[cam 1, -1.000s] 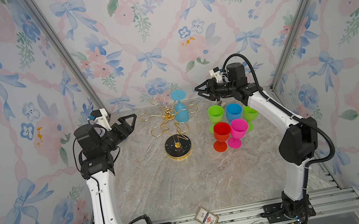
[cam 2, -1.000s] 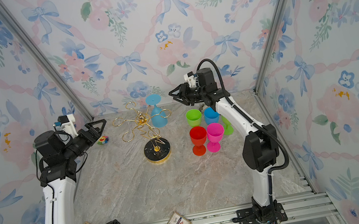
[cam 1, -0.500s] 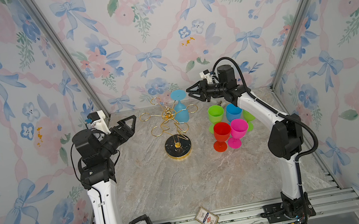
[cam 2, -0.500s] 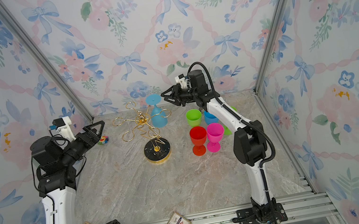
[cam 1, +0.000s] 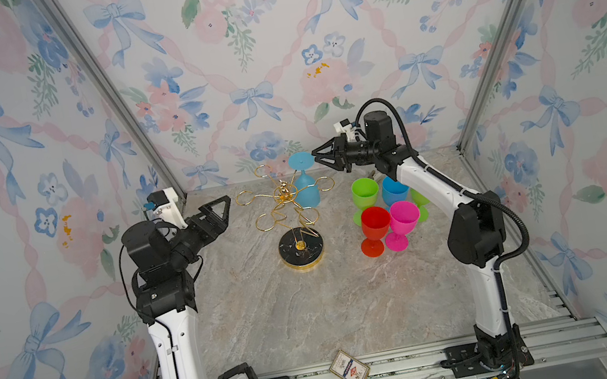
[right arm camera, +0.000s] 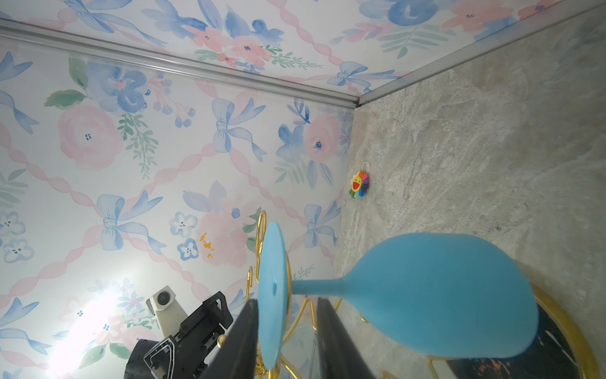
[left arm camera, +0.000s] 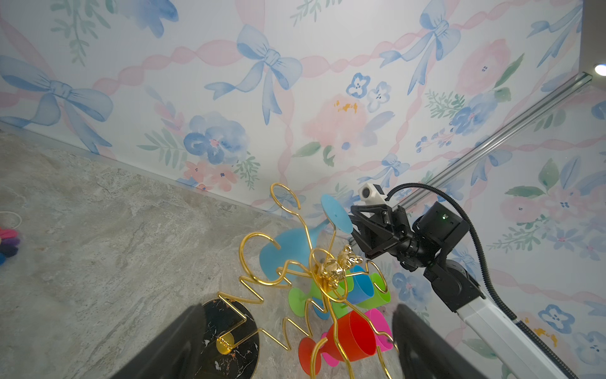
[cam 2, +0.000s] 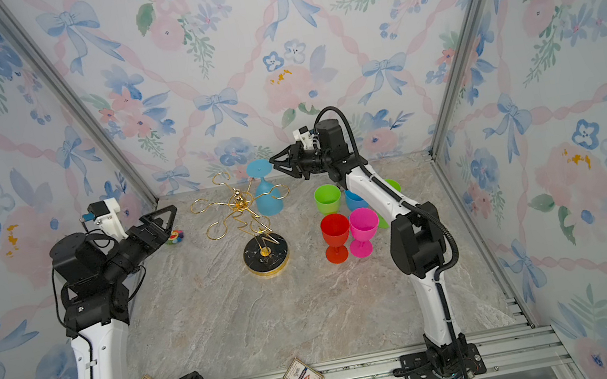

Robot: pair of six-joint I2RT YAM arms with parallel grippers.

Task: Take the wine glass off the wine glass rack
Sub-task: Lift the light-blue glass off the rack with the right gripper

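The glass (cam 1: 306,195) hangs upside down on the rack (cam 1: 283,197), at the rack's far right side. Its foot (right arm camera: 272,295) is on top and rests on a gold loop, and the bowl points down to the tabletop (cam 1: 315,315). The step in hand is the grasp of the foot by the right gripper (cam 1: 316,157).

In the right wrist view the jaws stand apart, one on each side of the foot's edge. One jaw is very near the flat outer face. The other has a clear gap to the underside, and the loop wire lies in this gap. So the glass is not clamped.

To do it well, I think the jaws should close on the thin disc only and not catch the wire together with it. After a firm grip, the foot should rise a little and then leave through the open side of the loop, slowly, because the wire rack may tip or be dragged. I cannot tell which way this loop opens.

The right arm reaches from the near right over the cups (cam 1: 403,217) to the back, and its gripper lies about level at the height of the foot, pointing left. The left arm stands upright with a bent elbow. The left gripper (cam 1: 224,208) is raised and points at the rack from near, not touching, with the jaws wide apart and empty.
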